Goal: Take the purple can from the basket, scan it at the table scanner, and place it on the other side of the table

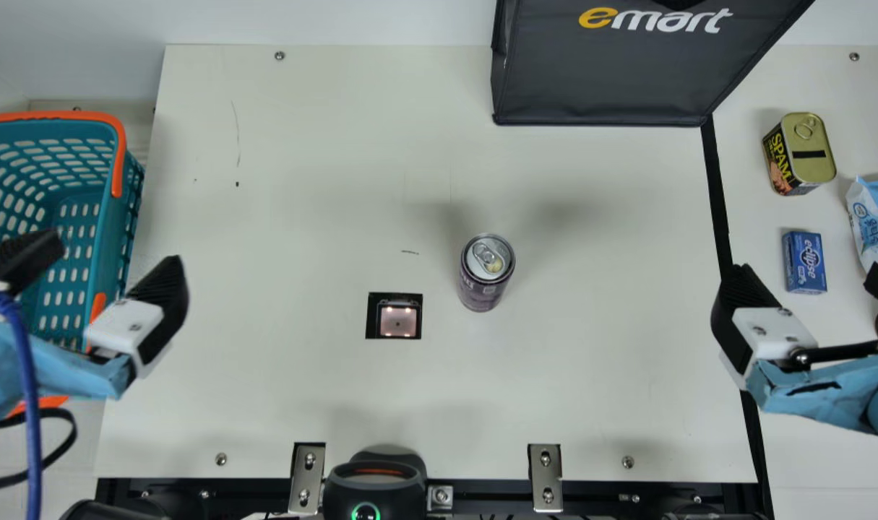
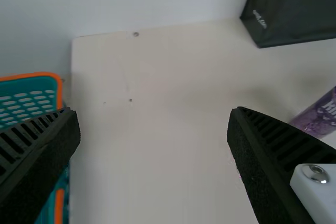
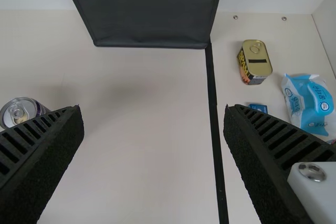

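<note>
Standing upright on the table (image 1: 301, 180), the purple can (image 1: 483, 287) is seen near the scanner (image 1: 398, 320); of left gripper (image 1: 110, 258) and right gripper (image 1: 807, 278), the jaws (both pairs) are held spread.

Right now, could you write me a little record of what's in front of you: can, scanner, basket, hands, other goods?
Purple can: upright, just right of the scanner in the main view
Basket: teal with orange, main view's left
Left gripper: open, holding nothing
Right gripper: open, holding nothing
Beyond black line: tin, blue box, blue-and-white packet
Scanned already: cannot tell
</note>
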Controlling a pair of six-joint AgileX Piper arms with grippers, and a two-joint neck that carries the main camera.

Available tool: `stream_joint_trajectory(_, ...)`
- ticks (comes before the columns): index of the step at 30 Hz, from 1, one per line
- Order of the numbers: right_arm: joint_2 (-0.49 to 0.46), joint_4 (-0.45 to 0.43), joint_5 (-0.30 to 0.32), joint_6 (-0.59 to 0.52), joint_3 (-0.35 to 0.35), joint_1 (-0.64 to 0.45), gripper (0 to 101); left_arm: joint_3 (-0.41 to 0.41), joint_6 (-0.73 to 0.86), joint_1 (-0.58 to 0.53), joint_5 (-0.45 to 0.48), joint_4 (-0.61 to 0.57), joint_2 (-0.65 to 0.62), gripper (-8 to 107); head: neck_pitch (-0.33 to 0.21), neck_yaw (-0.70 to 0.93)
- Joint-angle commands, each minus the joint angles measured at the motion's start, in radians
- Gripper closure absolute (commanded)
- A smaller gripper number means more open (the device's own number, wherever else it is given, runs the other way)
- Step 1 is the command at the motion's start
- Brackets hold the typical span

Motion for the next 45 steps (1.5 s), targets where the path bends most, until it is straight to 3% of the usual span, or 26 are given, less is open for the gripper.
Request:
stream_joint_trajectory(1,0.000,0.000,0.000,0.000,0.000,0.000,6,0.000,0.000,0.000,0.000,0.000,0.000,9,-0.027,0.000)
stream_joint_trajectory(14,0.067,0.038,-0.017,-0.022,0.017,0.064,6,0.000,-0.001,0.002,0.007,0.000,0.000,9,-0.027,0.000)
stream_joint_trajectory(26,0.183,0.225,-0.021,-0.228,0.062,0.105,6,0.000,-0.001,0.002,0.007,0.000,0.000,9,-0.027,0.000)
stream_joint_trajectory(33,0.233,0.267,-0.033,-0.307,0.082,0.129,6,0.000,-0.001,0.002,0.007,0.000,0.000,9,-0.027,0.000)
stream_joint_trajectory(38,0.270,0.230,-0.084,-0.253,0.105,0.221,6,0.000,-0.001,0.002,0.007,0.000,0.000,9,-0.027,0.000)
stream_joint_trajectory(45,0.337,0.137,-0.179,-0.073,0.131,0.389,6,0.000,-0.001,0.002,0.007,0.000,0.000,9,-0.027,0.000)
